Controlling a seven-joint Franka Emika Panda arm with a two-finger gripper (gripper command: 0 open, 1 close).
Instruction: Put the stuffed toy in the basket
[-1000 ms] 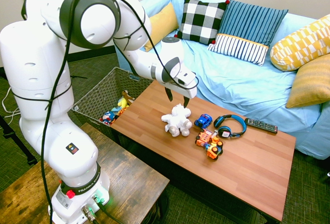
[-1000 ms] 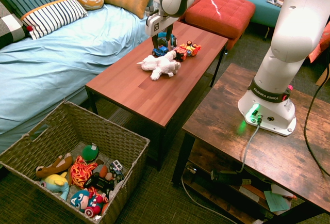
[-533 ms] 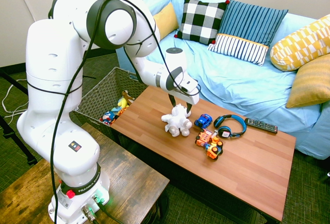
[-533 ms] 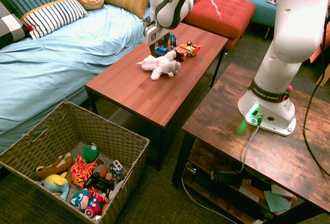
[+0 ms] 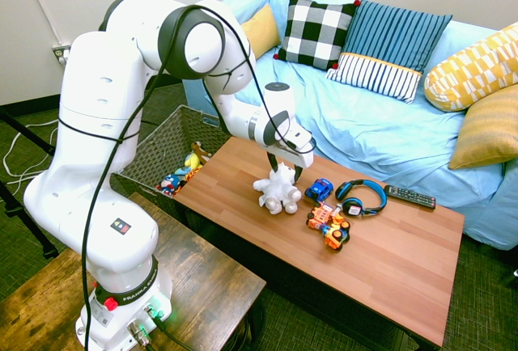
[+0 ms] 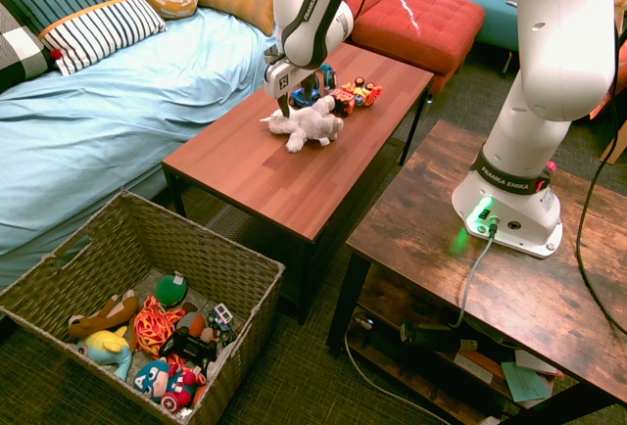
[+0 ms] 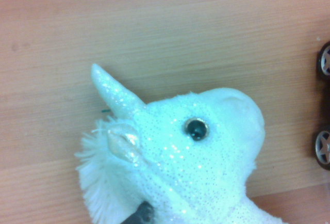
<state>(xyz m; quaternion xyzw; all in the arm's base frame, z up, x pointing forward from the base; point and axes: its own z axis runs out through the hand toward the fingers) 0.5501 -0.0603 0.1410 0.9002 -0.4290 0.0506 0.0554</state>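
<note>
One white plush unicorn (image 5: 278,190) lies on the surface (image 5: 372,274); I have the hand (image 5: 286,171) right over it, fingers apart. Step in hand, as I judge it: pre-grasp. Next move: lower slightly, straddle the body, close, then lift clear and carry to the woven basket (image 6: 201,249) beyond the surface's end.

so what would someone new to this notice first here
Probably the big white robot arm, reaching over the coffee table with its open pincer at the white plush unicorn. Next, the bright orange toy vehicle beside the unicorn, and the large woven basket of colourful toys on the floor at the table's end.
</note>
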